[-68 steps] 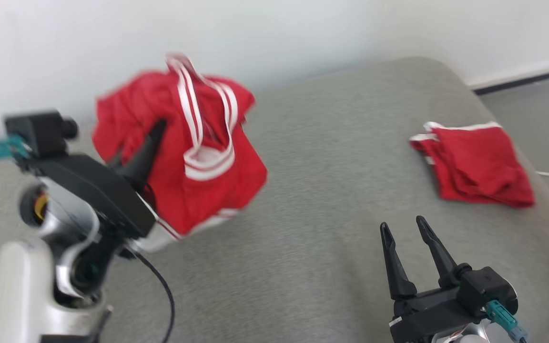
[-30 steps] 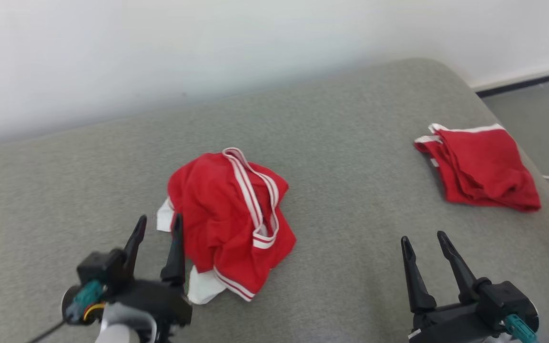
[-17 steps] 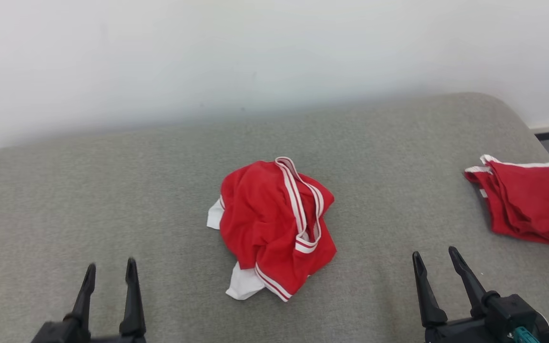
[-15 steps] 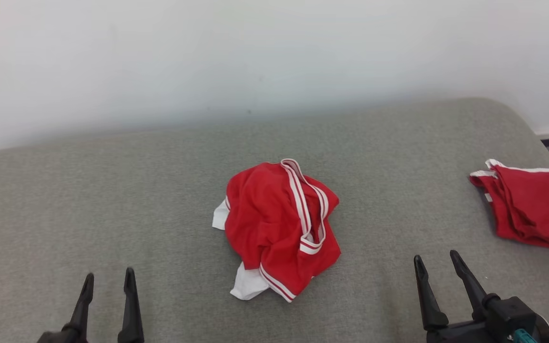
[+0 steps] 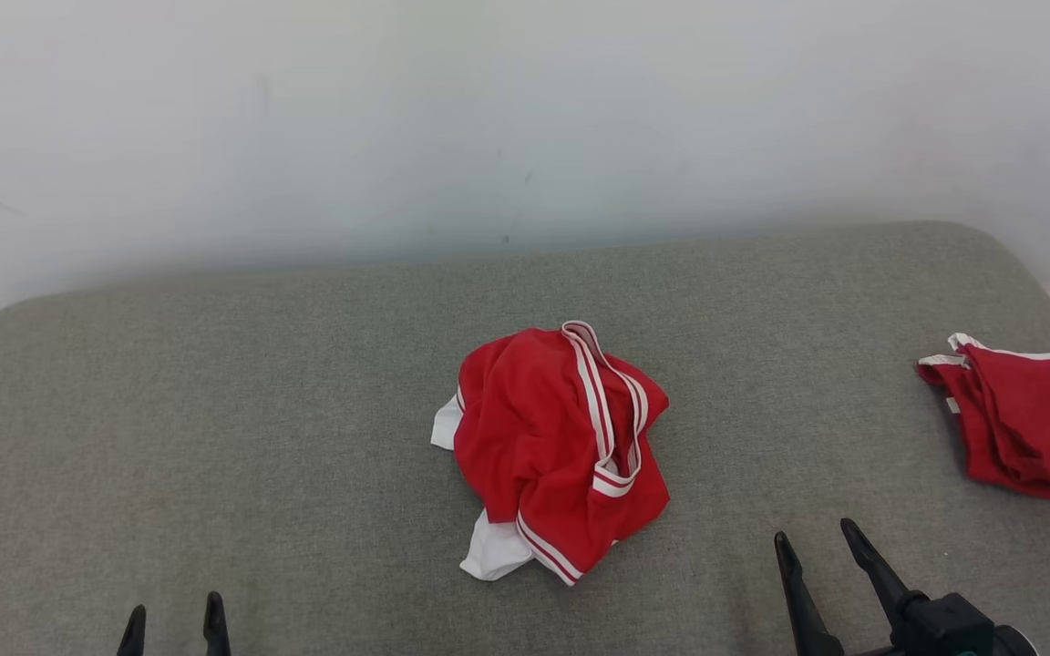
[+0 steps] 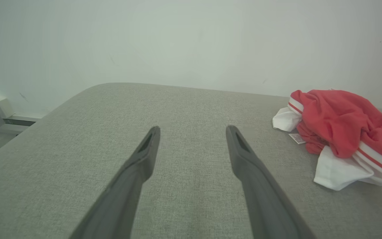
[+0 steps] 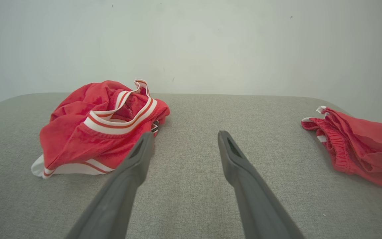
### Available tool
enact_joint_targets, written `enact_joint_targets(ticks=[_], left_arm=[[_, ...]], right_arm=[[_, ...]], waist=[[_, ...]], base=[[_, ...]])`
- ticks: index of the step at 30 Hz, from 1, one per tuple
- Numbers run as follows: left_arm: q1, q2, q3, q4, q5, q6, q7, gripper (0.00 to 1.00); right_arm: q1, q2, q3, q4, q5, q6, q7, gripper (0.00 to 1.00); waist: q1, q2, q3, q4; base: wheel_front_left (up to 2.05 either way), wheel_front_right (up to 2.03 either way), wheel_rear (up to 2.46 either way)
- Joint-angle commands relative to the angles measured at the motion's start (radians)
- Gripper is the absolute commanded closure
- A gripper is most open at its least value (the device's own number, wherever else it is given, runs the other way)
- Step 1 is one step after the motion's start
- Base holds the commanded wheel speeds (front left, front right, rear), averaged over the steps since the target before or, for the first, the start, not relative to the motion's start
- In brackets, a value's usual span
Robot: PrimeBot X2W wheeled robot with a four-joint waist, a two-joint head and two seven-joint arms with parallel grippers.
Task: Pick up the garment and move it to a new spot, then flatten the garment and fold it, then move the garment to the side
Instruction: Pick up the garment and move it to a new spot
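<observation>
Both arms sit low with fingers aimed at 12 o'clock: the left gripper (image 5: 174, 609) at 7 o'clock and the right gripper (image 5: 814, 533) at 5 o'clock, each spread wide and empty. The garment (image 5: 543, 437) lies crumpled mid-cushion (image 5: 215, 410), apart from both. Its long axis runs roughly 11 to 5 o'clock, with the striped band along it and white cloth toward 7. A red pile (image 5: 1026, 428) lies at 3 o'clock.
</observation>
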Motion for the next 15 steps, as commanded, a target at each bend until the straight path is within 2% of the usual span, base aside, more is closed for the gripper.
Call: enact_joint_targets(ticks=[1,15], left_arm=[[0.014,-0.006,0.004,0.004,0.011,-0.008,-0.003,0.0],[-0.005,-0.02,0.023,0.021,0.025,-0.028,-0.003,0.0]], right_arm=[[0.011,-0.003,-0.004,0.002,-0.002,-0.003,0.0,0.0],[0.007,0.016,-0.002,0.003,0.006,-0.003,0.0,0.0]], waist=[[0.0001,0.0,-0.002,0.002],[0.0001,0.0,0.006,-0.011]], base=[[0.0,0.0,0.0],[0.0,0.0,0.0]])
